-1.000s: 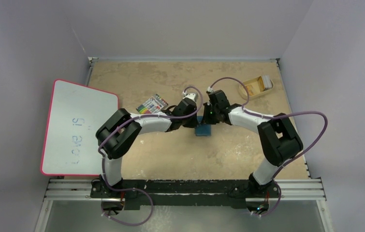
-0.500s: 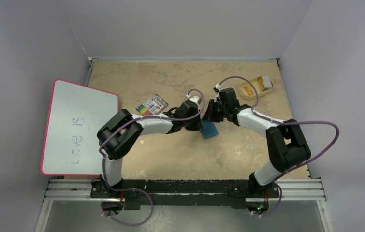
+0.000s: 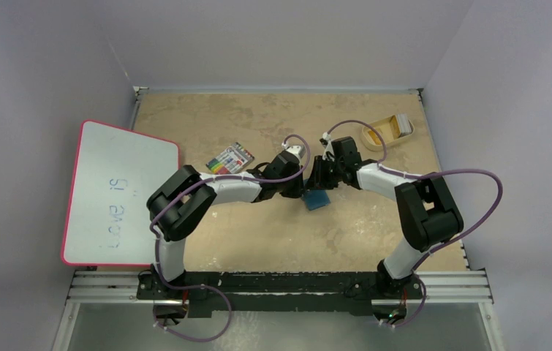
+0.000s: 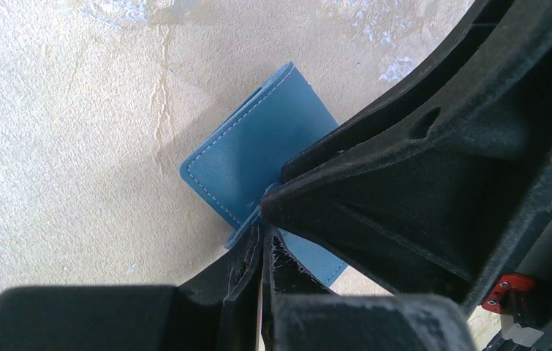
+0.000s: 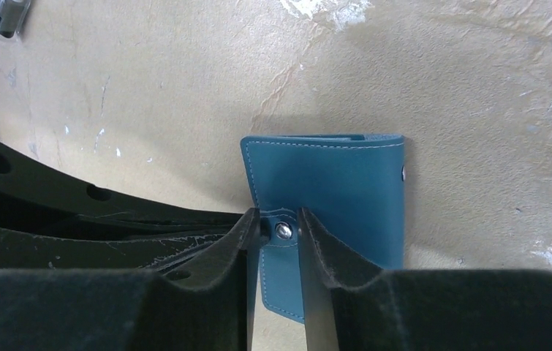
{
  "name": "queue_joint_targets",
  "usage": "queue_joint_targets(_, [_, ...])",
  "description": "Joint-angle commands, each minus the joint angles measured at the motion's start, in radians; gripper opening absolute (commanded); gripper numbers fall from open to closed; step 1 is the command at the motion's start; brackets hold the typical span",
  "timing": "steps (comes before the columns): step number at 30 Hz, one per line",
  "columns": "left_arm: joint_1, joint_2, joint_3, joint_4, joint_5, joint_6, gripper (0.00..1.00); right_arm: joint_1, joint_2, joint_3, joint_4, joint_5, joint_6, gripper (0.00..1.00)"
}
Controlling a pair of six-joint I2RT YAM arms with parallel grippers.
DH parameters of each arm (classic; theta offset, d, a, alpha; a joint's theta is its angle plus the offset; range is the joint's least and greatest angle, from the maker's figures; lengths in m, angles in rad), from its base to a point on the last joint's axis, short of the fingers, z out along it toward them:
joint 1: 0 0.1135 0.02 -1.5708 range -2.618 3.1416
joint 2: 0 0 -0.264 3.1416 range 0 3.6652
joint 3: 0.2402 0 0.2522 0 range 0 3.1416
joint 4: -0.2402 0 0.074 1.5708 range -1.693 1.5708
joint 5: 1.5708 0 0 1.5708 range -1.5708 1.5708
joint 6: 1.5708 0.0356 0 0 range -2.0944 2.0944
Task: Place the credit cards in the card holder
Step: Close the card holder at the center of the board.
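Note:
The teal-blue card holder [image 3: 317, 199] lies folded at mid table, slightly tilted; it also shows in the left wrist view [image 4: 258, 157] and the right wrist view [image 5: 331, 175]. My left gripper [image 3: 300, 189] [image 4: 264, 227] is shut on its near-left edge. My right gripper [image 3: 316, 183] [image 5: 278, 223] is slightly open around the snap tab, with the metal snap [image 5: 283, 230] between its fingertips. The two grippers touch over the holder. The credit cards, orange-yellow [image 3: 382, 131] and whitish [image 3: 403, 123], lie in the tan tray at the far right.
The shallow tan tray [image 3: 368, 137] sits near the back right corner. A flat pack with multicoloured stripes [image 3: 230, 157] lies left of the grippers. A pink-rimmed whiteboard [image 3: 119, 194] overhangs the table's left edge. Walls close in at the back and sides.
The card holder has shifted a little to the right and turned to a tilt. The right arm has swung its wrist to the right; both grippers stay at the holder.

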Motion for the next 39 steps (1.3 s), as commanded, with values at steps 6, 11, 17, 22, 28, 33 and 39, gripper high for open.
queue_joint_targets(6, [0.001, 0.026, 0.01, -0.022, -0.018, 0.02, 0.01, -0.03, 0.004, 0.004, -0.029, 0.008, -0.073, 0.36])
queue_joint_targets(11, [0.0, 0.024, 0.011, -0.024, -0.022, 0.019, 0.01, -0.032, 0.006, 0.011, -0.037, -0.022, -0.092, 0.36])
queue_joint_targets(17, [0.0, 0.027, 0.012, -0.024, -0.026, 0.019, 0.01, -0.033, 0.023, -0.041, -0.005, -0.079, -0.085, 0.32])
queue_joint_targets(22, [0.0, 0.028, 0.012, -0.024, -0.032, 0.02, 0.01, -0.032, 0.053, -0.056, 0.023, -0.153, -0.084, 0.29])
queue_joint_targets(28, [0.0, 0.032, 0.008, -0.023, -0.038, 0.02, 0.01, -0.032, 0.051, -0.081, 0.056, -0.205, -0.068, 0.19])
queue_joint_targets(33, [0.0, 0.032, 0.008, -0.024, -0.042, 0.022, 0.01, -0.032, 0.048, -0.083, 0.057, -0.212, -0.072, 0.05])
queue_joint_targets(39, [0.001, 0.019, 0.01, -0.038, -0.052, 0.021, 0.01, -0.032, 0.004, -0.087, 0.04, -0.184, -0.088, 0.0])
